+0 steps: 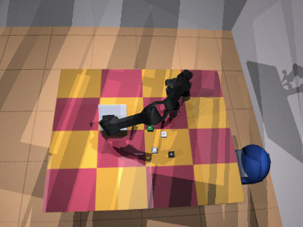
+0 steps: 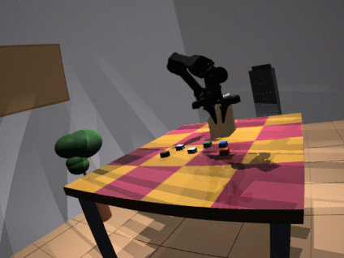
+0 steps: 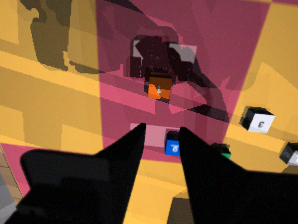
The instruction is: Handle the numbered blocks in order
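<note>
My gripper (image 2: 219,122) (image 3: 162,129) is empty, its fingers partly open, above the table near the orange block (image 2: 224,151) (image 3: 159,89) and the blue block (image 2: 223,144) (image 3: 173,147); their digits are not clear. The arm hides both in the top view. The green block (image 1: 150,128) (image 2: 208,144) (image 3: 222,152) is partly behind a finger in the wrist view. A white-topped block (image 1: 164,134) (image 2: 192,150) (image 3: 261,123) shows a 3. Another white-topped block (image 1: 154,150) (image 2: 180,147) (image 3: 292,154) and a black block (image 1: 171,154) (image 2: 165,154) stand farther off, digits unreadable now.
The arm's base stands by a pale upright box (image 1: 121,108) (image 2: 217,129) on the checkered table (image 1: 71,189) (image 2: 170,182). A blue rounded object (image 1: 256,164) is beside the table's right edge in the top view. The blocks stand fairly close together.
</note>
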